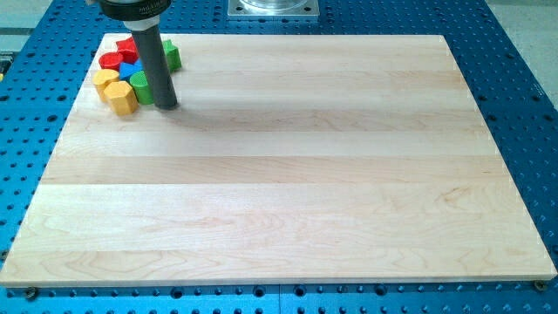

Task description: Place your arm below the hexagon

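A tight cluster of blocks lies at the top left corner of the wooden board [288,192]. A yellow hexagon [123,98] is the lowest block in the cluster. Above it are a second yellow block [105,78], a blue block [131,70], and two red blocks [112,60] [128,45]. A green block [142,88] sits just right of the hexagon. Another green block [173,58] lies behind the rod, partly hidden. My tip [166,106] rests on the board right of the hexagon, next to the near green block and slightly lower than that block.
The board lies on a blue perforated table [523,87]. A metal mounting plate [273,8] sits at the view's top centre. The arm's dark body [132,7] hangs over the top left corner.
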